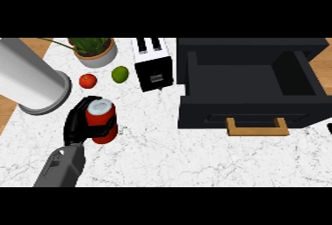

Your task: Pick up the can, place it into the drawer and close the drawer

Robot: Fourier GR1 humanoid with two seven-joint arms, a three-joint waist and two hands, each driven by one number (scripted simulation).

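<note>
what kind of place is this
Most likely a kitchen counter: a white marble-look countertop carries a toaster, a tomato, a lime and a potted plant.

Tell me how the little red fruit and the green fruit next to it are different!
The red fruit is round like a tomato; the green fruit is a bit more oval, like a lime. The red one lies nearer the big grey cylinder, the green one nearer the toaster. Both are small, sit on the counter and go untouched.
</note>
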